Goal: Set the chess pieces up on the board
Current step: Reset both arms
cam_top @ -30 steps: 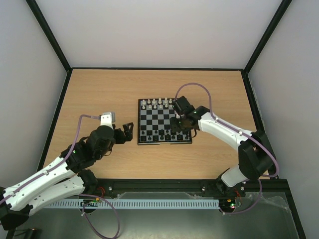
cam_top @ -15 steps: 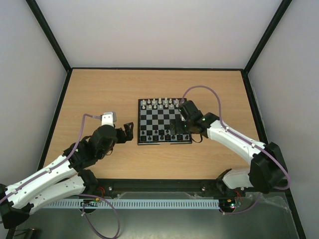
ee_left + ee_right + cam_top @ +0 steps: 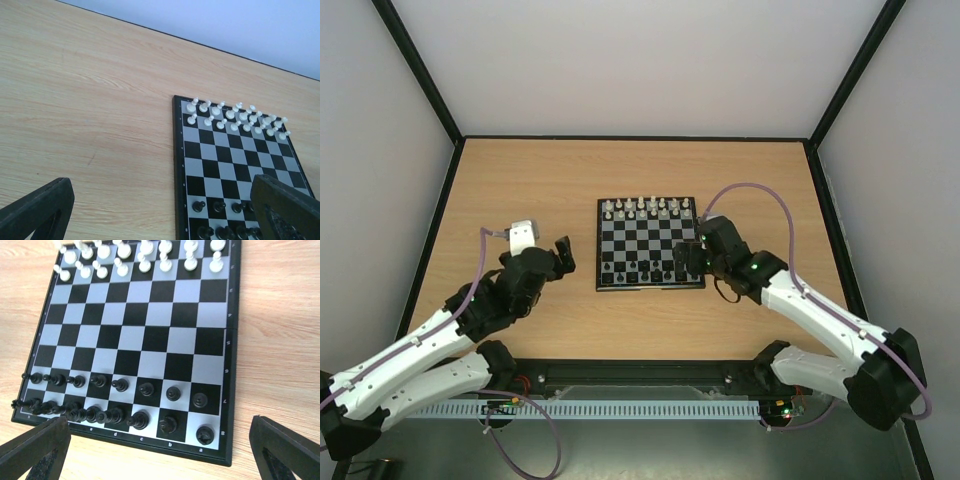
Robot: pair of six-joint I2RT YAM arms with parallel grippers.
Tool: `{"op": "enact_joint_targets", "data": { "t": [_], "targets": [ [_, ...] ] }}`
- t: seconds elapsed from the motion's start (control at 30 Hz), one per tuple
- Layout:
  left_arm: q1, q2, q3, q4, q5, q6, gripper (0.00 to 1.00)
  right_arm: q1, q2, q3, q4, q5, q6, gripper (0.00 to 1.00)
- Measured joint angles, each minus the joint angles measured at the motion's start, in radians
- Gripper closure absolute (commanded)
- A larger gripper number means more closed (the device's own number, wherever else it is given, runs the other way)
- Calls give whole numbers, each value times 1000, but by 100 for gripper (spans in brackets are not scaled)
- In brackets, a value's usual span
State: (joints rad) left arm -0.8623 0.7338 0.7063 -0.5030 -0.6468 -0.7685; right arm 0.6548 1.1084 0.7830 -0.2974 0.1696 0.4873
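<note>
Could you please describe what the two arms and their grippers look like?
The left arm and right arm have white links joined by black joints. A lilac cable loops along each. The left gripper and right gripper are black, with broad wedge-shaped fingers. A small green light glows on the right arm.

tiny black chess pieces (image 3: 117, 405) stand upright in the board's (image 3: 140, 337) two near rows.
</note>
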Motion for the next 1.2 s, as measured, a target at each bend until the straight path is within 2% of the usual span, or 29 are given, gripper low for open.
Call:
{"op": "enact_joint_targets", "data": {
  "t": [0.17,0.4,0.53,0.7,0.8,0.9,1.1,1.2],
  "targets": [
    [4,2,-3,28,-15,20,0,0,-97,-41,16,56,10,1],
    [4,53,-74,214,-15,122,1,0,-197,-71,35,157,37,1],
    [4,132,-82,304,-79,188,1,0,-198,-71,37,184,37,1],
    [31,241,-77,398,-224,254,1,0,-192,-69,79,233,35,2],
    [91,275,-86,453,-273,295,1,-27,-192,-69,127,282,37,2],
    [165,256,-156,585,-269,373,1,-116,-192,-77,188,307,47,1],
    [360,149,-393,798,-154,520,0,-250,-211,-207,337,415,42,1],
    [452,127,-457,868,-95,557,0,-290,-211,-305,430,475,24,1]
  ]
}}
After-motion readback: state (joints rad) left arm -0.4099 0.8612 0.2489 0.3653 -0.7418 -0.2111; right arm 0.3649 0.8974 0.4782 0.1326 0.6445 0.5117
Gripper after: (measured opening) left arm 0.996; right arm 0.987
